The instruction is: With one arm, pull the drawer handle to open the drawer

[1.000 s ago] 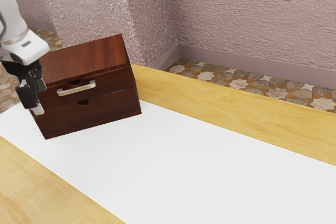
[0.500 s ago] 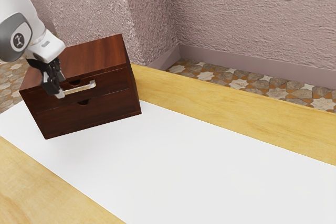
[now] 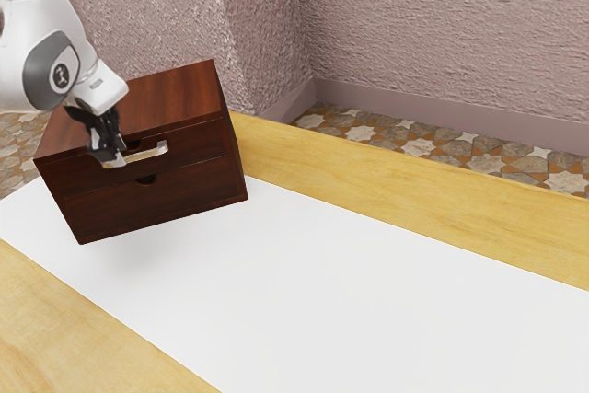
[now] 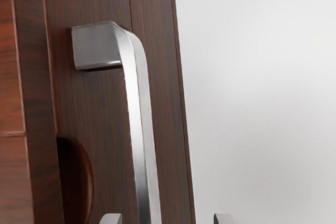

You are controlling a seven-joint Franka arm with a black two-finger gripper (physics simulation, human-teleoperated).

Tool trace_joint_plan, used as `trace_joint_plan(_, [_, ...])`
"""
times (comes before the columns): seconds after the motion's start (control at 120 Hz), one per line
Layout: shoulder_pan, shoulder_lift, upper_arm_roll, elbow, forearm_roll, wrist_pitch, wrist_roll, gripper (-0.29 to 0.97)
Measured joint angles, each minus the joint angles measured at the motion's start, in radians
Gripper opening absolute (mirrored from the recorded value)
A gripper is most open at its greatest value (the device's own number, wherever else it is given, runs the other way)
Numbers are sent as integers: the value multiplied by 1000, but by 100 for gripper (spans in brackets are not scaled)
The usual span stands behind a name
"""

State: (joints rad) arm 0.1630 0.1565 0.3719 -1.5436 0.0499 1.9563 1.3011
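Shifted rightward onto the squared, brushed-metal handle (image 3: 143, 153), the gripper (image 3: 111, 156) is being held at upper left, fingers (image 4: 111, 218) being spread astride the bar. The dark wooden drawer (image 3: 198, 140) is being shown shut on the worktop (image 3: 414, 195).

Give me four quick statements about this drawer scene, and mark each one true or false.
1. The tool is at the metal handle of the upper drawer. True.
2. The upper drawer is pulled far out. False: its front looks level with the front of the lower drawer.
3. The cabinet stands on a white sheet. True.
4. The tool is clamped on the metal handle. False: the handle lies between open fingers, with a clear gap to one of them.
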Motion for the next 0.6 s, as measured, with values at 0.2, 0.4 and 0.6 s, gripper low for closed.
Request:
trace_joint_plan(0.2, [1, 32, -2, 2, -36, 3, 27, 14])
trace_joint_plan(0.4, [-35, -9, -2, -68, -50, 15, 45, 1])
trace_joint_plan(0.6, [-61, -183, -3, -239, -22, 34, 57, -3])
